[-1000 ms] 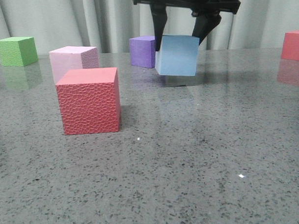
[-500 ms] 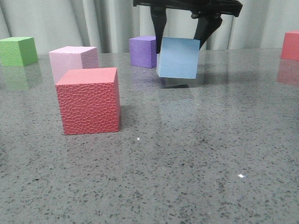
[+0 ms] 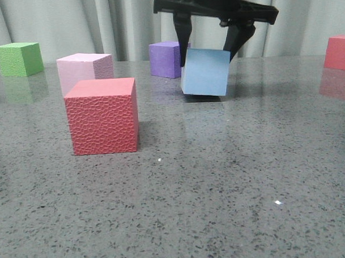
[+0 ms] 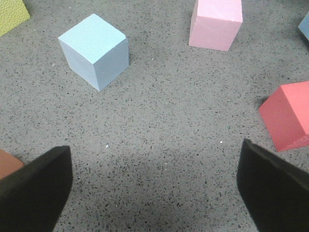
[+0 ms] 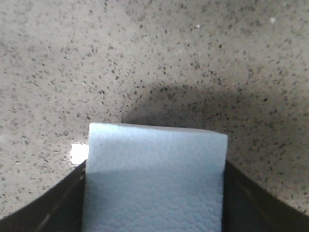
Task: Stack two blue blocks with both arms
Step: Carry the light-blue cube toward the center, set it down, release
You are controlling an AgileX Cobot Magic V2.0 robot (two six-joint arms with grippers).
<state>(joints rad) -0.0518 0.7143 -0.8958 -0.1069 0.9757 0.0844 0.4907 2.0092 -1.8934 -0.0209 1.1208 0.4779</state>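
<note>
My right gripper [image 3: 209, 41] is shut on one pale blue block [image 3: 204, 72], held slightly tilted at the back of the table, just in front of the purple cube [image 3: 165, 59]. In the right wrist view that blue block [image 5: 154, 179] fills the gap of the right gripper [image 5: 153, 198], with both dark fingers pressed against its sides. A shadow lies on the table right beneath it. The second blue block [image 4: 94, 50] rests on the table, well ahead of my left gripper [image 4: 154, 188]. That gripper is open, with only bare tabletop between its fingers [image 4: 34, 188].
A textured red cube [image 3: 103, 115] stands at front left with a pale pink cube [image 3: 85, 70] behind it. A green cube [image 3: 19, 58] sits far left and another red cube [image 3: 337, 52] far right. Near the left gripper are the pink cube [image 4: 216, 23] and a red cube [image 4: 288, 116].
The right gripper has come down with the blue block, which now sits lower and closer to the tabletop. The other cubes have not moved.
</note>
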